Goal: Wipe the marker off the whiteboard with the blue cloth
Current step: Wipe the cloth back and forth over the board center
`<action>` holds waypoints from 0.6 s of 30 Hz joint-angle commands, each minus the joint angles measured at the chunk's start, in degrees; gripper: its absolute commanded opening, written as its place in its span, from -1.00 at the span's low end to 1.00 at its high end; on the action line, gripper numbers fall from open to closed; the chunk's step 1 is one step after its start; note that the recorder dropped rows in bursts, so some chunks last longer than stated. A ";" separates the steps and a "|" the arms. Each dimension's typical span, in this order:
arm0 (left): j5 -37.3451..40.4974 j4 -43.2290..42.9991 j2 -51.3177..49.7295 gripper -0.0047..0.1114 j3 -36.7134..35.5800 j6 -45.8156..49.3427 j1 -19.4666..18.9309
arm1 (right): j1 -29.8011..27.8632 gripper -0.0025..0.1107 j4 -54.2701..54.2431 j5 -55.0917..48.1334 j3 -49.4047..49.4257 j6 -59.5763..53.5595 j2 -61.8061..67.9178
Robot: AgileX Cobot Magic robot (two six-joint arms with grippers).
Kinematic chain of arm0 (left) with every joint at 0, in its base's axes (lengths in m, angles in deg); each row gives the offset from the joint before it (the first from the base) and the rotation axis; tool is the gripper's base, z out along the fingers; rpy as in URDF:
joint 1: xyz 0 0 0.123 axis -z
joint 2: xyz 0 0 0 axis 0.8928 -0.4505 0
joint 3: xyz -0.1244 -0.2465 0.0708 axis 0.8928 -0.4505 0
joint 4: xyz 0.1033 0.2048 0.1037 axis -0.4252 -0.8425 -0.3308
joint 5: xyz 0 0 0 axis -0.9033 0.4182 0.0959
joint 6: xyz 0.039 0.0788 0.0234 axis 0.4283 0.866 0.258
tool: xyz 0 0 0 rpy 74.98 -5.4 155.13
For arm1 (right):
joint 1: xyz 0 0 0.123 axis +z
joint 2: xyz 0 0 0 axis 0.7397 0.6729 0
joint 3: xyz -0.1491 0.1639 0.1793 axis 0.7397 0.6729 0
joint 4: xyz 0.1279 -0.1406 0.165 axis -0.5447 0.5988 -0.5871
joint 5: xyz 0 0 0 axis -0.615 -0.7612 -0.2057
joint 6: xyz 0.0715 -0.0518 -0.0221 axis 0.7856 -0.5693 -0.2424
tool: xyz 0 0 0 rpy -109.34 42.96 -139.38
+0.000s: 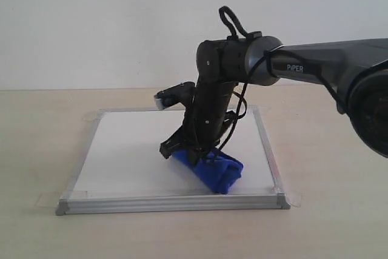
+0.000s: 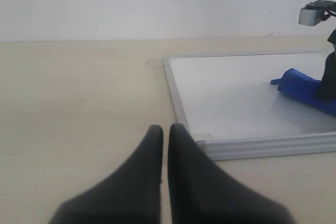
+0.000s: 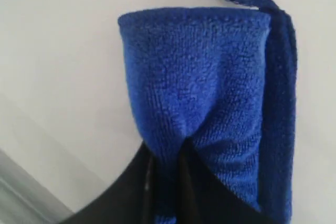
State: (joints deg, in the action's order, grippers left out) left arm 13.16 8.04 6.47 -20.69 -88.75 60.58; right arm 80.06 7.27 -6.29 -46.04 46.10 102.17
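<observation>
- One cam (R wrist) shows right gripper clamped on blue cloth; ext view hides tips, cloth sits 5 o'clock on whiteboard.
- Left gripper tips pressed together: L wrist cam only.

The dark grey arm bears white "PiPER" lettering, a looped black cable and tapered black fingers.
</observation>
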 commanded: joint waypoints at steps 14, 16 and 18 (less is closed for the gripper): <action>0.04 0.12 0.13 -0.85 -0.22 -0.30 -0.13 | 2.18 -0.96 14.11 4.27 -0.43 8.66 -0.68; 0.04 0.12 0.13 -0.85 -0.22 -0.30 -0.13 | 3.06 -0.96 8.06 2.54 -0.43 -10.06 -0.68; 0.04 0.12 0.13 -0.85 -0.22 -0.30 -0.13 | 3.19 -0.96 8.00 4.49 -0.43 1.04 -0.68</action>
State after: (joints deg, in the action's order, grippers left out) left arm 13.16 8.04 6.47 -20.69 -88.75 60.58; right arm 82.66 17.95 -4.03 -46.39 41.91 102.30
